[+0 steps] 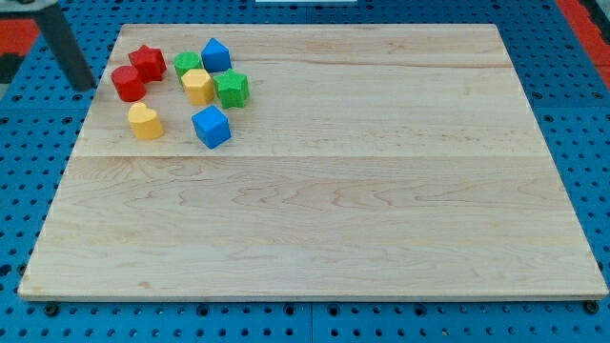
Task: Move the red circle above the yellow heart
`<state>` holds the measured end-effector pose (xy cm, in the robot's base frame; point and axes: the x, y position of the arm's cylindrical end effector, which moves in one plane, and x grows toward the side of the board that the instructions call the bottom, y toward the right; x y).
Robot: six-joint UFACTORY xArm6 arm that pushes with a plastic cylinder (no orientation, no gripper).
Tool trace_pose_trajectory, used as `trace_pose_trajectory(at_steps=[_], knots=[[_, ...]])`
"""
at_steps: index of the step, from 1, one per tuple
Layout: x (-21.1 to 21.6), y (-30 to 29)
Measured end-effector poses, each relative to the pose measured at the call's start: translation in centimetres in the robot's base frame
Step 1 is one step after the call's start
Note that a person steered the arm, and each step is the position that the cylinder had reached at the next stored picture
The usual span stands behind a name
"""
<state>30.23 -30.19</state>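
Note:
The red circle (128, 83) sits near the board's top left corner, just above the yellow heart (145, 121) and a little to its left. A red star (147, 62) touches the circle's upper right. My tip (84, 84) is at the board's left edge, a short gap to the left of the red circle, touching no block.
A cluster lies right of the red blocks: a green block (187, 65), a blue block (216, 54), a yellow block (197, 86) and a green star (232, 89). A blue cube (211, 126) sits right of the yellow heart. The wooden board (324, 191) rests on a blue pegboard.

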Motion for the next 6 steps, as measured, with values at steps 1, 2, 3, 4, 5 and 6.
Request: trace_pose_trajectory(at_steps=[1,2,3,4,5,6], knots=[[-4.9,1.8],[-4.9,6.5],[-2.9,9.1],[-3.7,8.0],[-4.8,3.5],[-1.8,3.5]])
